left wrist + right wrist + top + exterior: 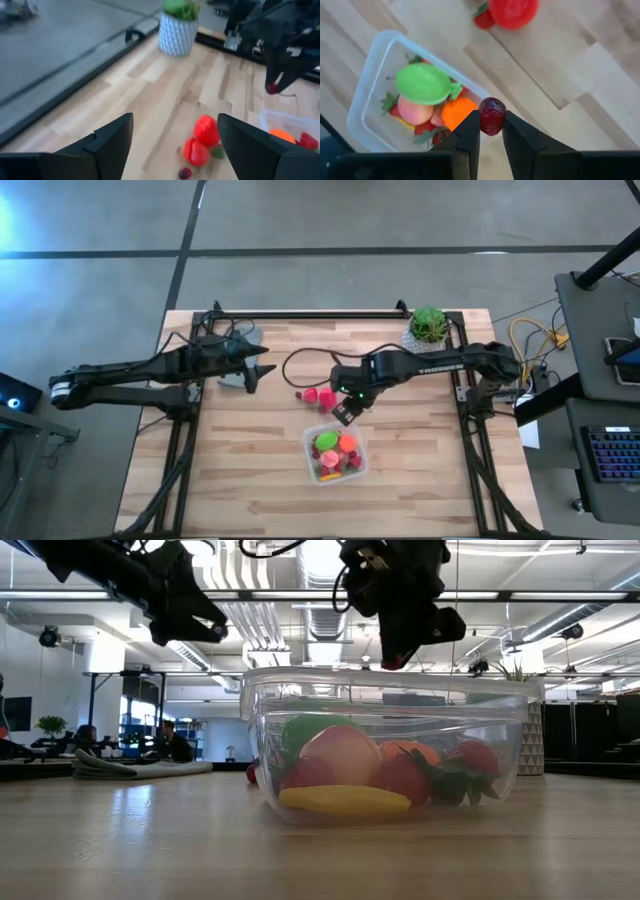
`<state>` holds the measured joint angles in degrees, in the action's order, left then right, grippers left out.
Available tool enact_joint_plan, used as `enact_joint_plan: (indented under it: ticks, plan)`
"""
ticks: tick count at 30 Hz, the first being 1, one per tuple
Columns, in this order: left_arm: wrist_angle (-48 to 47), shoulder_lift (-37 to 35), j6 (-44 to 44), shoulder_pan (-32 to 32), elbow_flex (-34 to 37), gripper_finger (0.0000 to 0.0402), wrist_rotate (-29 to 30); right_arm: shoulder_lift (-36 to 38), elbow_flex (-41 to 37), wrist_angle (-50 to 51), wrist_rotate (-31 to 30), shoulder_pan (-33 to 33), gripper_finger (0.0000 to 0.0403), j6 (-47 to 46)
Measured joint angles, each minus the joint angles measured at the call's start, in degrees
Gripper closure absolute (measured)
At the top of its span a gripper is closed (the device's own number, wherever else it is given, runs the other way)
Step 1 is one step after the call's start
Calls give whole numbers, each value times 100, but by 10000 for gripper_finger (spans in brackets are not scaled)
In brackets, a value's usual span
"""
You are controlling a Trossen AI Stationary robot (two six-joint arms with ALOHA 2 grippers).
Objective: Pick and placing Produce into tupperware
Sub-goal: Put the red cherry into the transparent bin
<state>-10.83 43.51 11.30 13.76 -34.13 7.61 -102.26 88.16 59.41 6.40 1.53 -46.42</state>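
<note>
Clear tupperware (367, 85) holding green, peach, orange produce (425, 82), strawberries

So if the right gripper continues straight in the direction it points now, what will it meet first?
Probably the near rim of the tupperware, or bare table just beside it. The right gripper, shut on a dark red berry, hangs above that edge; depth is unclear.
</note>
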Motion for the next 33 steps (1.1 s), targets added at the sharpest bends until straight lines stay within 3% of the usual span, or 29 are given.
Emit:
enact_joint_plan:
  ticks: [10, 14, 17, 26, 33]
  plan:
    - [-203, 929, 190, 0, 37, 127, -267, -386, -4, -674, -7, 919, 325, -26]
    - [-527, 1245, 200, -2, -66, 127, -482, -483, -54, -585, -619, 1340, 317, -381]
    - [-504, 1351, 204, -10, -68, 127, -716, -479, -57, -582, -1043, 1542, 291, -549]
    - [-271, 1449, 79, -9, -73, 127, -655, -382, -59, -433, -1758, 1592, 165, -953]
    - [-96, 1486, -540, -9, -35, 127, -381, 181, -44, 131, -2463, 1327, 126, -1210]
